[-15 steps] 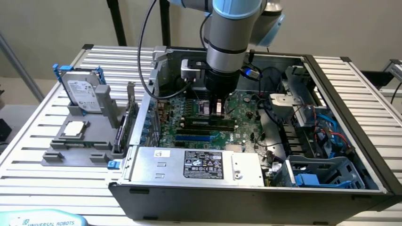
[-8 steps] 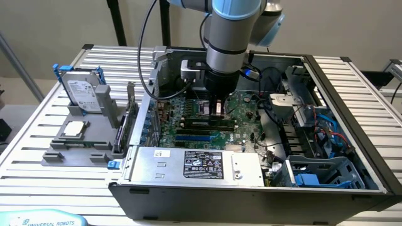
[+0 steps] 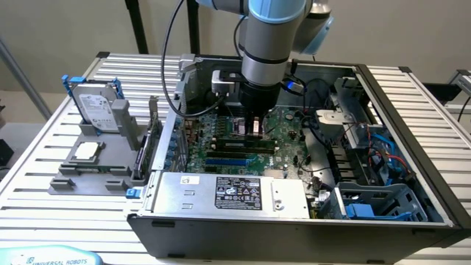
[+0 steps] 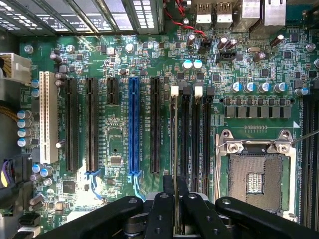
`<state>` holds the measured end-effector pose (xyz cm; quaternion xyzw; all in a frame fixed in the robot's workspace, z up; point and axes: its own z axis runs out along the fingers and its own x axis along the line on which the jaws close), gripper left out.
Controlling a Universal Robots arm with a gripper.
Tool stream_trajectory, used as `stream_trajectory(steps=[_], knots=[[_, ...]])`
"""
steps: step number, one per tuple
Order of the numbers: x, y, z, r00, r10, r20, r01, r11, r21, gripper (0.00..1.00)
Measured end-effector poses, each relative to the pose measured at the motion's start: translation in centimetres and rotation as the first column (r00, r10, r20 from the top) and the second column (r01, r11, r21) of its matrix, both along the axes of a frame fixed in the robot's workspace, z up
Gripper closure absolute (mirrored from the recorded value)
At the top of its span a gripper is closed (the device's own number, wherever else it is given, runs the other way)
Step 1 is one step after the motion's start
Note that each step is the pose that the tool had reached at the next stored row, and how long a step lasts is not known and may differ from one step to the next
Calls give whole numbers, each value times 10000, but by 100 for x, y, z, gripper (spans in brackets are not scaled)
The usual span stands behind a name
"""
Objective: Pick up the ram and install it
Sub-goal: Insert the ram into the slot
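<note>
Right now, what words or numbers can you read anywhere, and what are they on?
"UNIVERSAL ROBOTS": on the pale blue cover at the exterior view's bottom left edge.
Hard drive label: too small to read.
Power supply sticker: too blurred to read.
Motherboard printing beside the slots: too small to read.

This is a robotics lab or test workbench set up for computer assembly. A grey-and-blue jointed robot arm reaches down into an open black metal desktop computer case, its claw just above the green motherboard. The case rests on a ribbed aluminium-slat table. Well off to the claw's side, grey plastic fixtures hold a silver hard drive upright.
</note>
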<state>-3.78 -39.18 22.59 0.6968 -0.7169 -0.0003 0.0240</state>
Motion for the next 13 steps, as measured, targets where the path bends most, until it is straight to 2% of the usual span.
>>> stream_trajectory(steps=[13], knots=[[0, 10, -48, 10000, 0, -2, 0, 10000, -4, 87]])
